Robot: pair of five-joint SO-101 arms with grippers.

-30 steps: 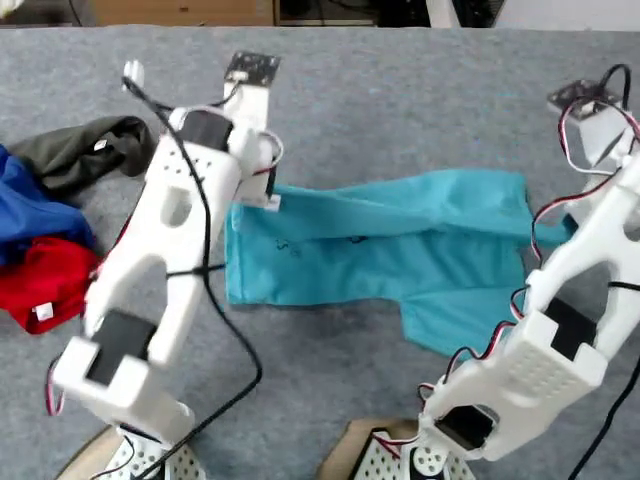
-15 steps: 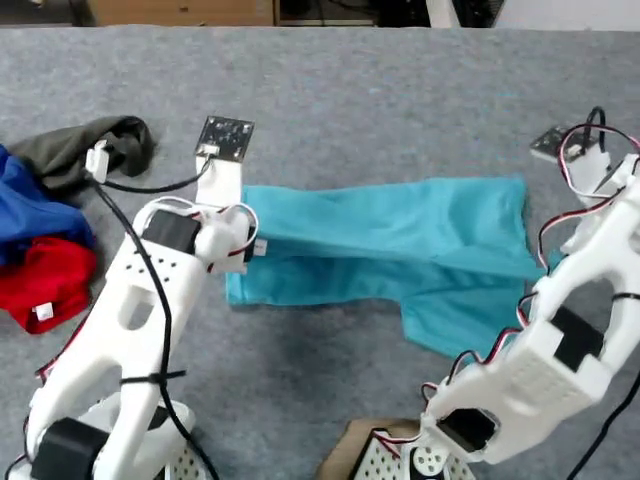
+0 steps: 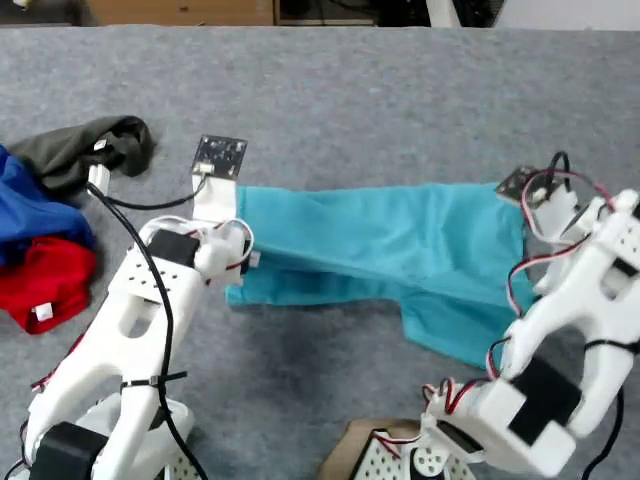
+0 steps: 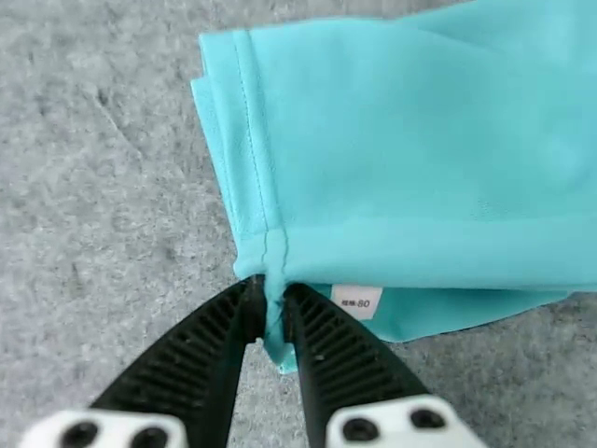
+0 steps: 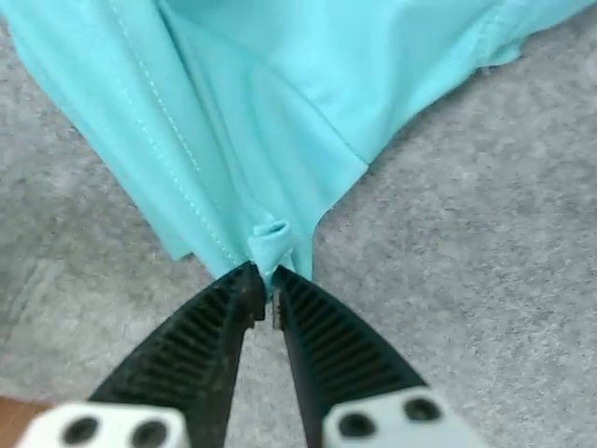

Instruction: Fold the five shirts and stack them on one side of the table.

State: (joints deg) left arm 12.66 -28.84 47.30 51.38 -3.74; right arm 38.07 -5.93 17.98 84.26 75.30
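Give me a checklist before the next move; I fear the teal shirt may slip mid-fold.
1. Left end effector shut on the shirt's edge: ok.
2. Right end effector shut on the shirt: ok, though it pinches just a small bunch.
3. Number of layers each has caught: cannot tell.
4. Sleeve tucked in: not ok, it sticks out toward the arms' bases.
5. Other shirts apart from this one: ok, piled beside the left arm.
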